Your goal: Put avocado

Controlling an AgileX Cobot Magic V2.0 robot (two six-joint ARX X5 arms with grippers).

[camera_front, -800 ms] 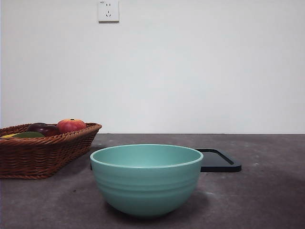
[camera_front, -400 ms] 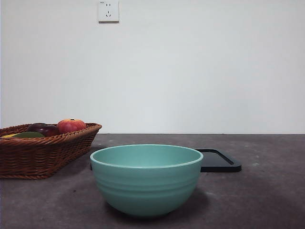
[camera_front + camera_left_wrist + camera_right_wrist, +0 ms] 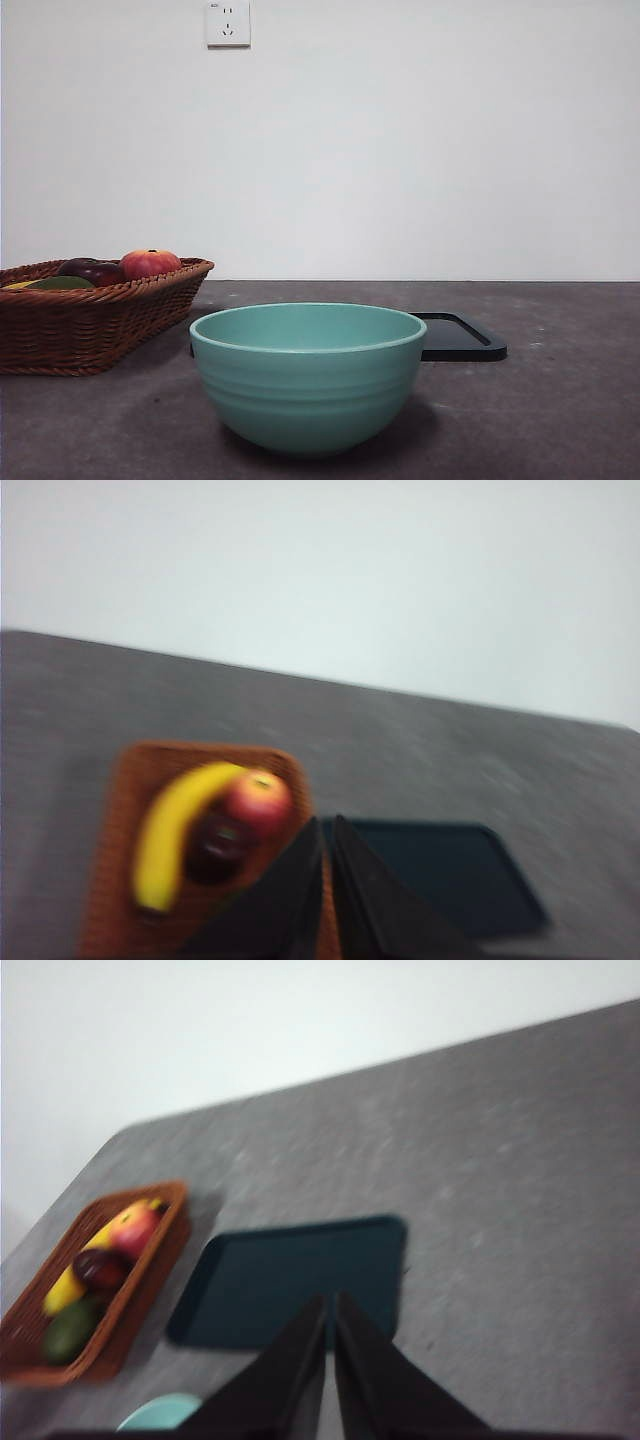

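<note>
The avocado [image 3: 60, 283] lies in a wicker basket [image 3: 95, 325] at the left of the table; only its dark green top shows over the rim. In the right wrist view the avocado [image 3: 68, 1332] sits at one end of the basket [image 3: 135, 1305], beside a dark apple [image 3: 100, 1269]. My left gripper [image 3: 327, 830] hovers high above the basket's edge, jaws shut and empty. My right gripper [image 3: 330, 1308] hangs high over the black tray [image 3: 290, 1280], jaws shut and empty. Neither arm shows in the front view.
A teal bowl [image 3: 307, 375] stands near the front at centre. The flat black tray [image 3: 458, 336] lies behind it to the right. The basket also holds a banana [image 3: 170, 830], a red-orange fruit [image 3: 149, 263] and the dark apple [image 3: 92, 270].
</note>
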